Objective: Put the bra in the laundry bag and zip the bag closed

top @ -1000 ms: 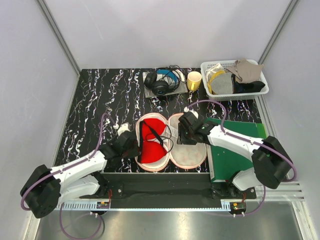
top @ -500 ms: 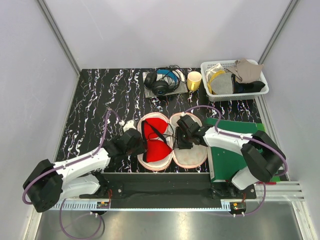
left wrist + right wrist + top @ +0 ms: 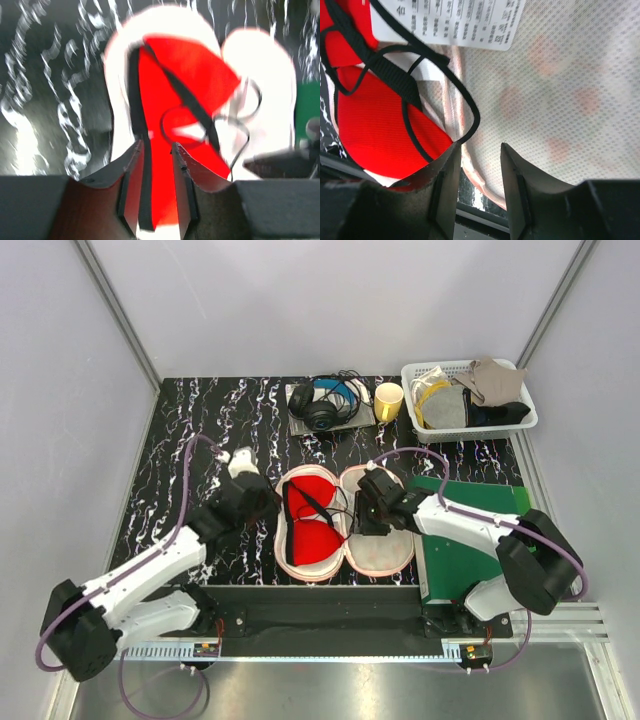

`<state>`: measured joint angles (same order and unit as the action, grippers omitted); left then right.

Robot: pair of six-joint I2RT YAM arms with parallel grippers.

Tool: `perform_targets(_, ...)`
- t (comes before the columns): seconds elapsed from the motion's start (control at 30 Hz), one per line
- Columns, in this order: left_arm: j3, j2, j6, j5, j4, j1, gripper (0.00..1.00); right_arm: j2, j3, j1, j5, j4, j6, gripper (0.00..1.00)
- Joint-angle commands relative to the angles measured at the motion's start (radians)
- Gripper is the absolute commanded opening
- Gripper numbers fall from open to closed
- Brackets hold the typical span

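Observation:
The laundry bag lies open on the table, its two pale lobes side by side. The red bra lies in the left lobe, and its thin black straps trail toward the right lobe. My left gripper is open and empty at the bag's left edge. In the left wrist view, the left gripper is above the bra. My right gripper is open at the seam between the lobes. In the right wrist view, the right gripper sits over the bag's mesh lining, beside a black strap loop.
Black headphones, a yellow cup and a white basket of cloths stand at the back. A green mat lies right of the bag. A white care label shows inside the bag.
My left gripper has risen and moved back from the bag's near left edge to its far left side. My right gripper hardly moved at the seam. The bra stays in the left lobe.

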<state>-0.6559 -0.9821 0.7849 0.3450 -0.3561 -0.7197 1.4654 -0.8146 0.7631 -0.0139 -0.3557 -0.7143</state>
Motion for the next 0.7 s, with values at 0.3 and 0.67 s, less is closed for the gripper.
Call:
perform_targets(0.3,-0.154,-0.424,-0.092,-0.244,0.284,0.166,0.25,-0.129,-0.04,-0.073,0.252,-0.141,-0.019,0.64)
perform_targets(0.67,-0.114,-0.472,-0.108,-0.244,0.312,0.16,0.26,-0.116,-0.095,-0.232,0.134,-0.157,0.157,0.8)
